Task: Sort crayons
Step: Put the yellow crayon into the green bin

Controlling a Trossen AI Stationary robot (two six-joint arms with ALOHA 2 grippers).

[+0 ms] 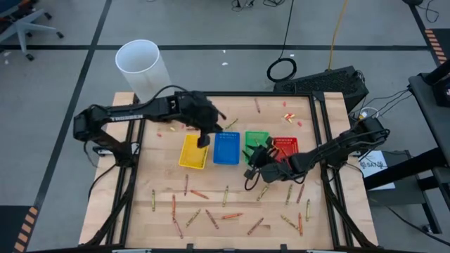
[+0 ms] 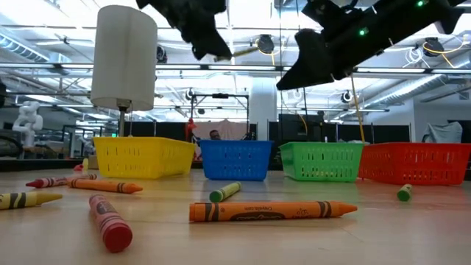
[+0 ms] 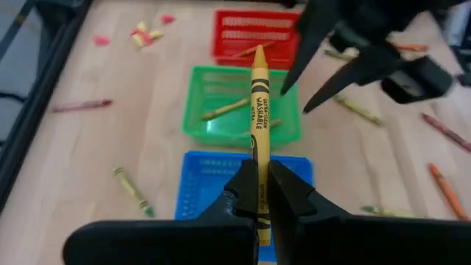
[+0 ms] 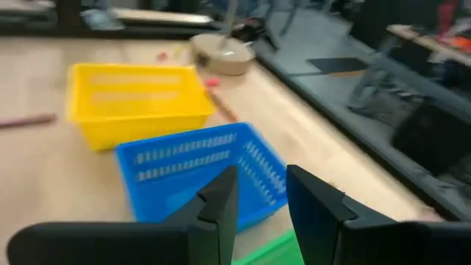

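My left gripper (image 3: 259,173) hangs above the table over the blue tray (image 1: 226,147), beside the yellow tray (image 1: 193,152), shut on a yellow crayon (image 3: 257,96). My right gripper (image 4: 261,177) hovers near the green tray (image 1: 256,144), open, with nothing between its fingers. The red tray (image 1: 285,147) stands to the right of the green one. Many loose crayons (image 1: 232,216) lie flat on the wooden table toward its near edge. A green crayon (image 3: 224,109) lies in the green tray. My left gripper pinches the yellow crayon between its two fingers by its rear part (image 3: 257,151), the fingers lying along it. The crayon sticks straight out ahead of the fingertips, its pointed end (image 3: 259,50) foremost, lifted clear of the table and trays.
A white cylinder (image 1: 140,67) stands at the table's far left corner. Small red and yellow scraps (image 1: 290,116) lie near the far edge. In the low view an orange crayon (image 2: 272,211) and a red one (image 2: 110,221) lie close to the near edge.
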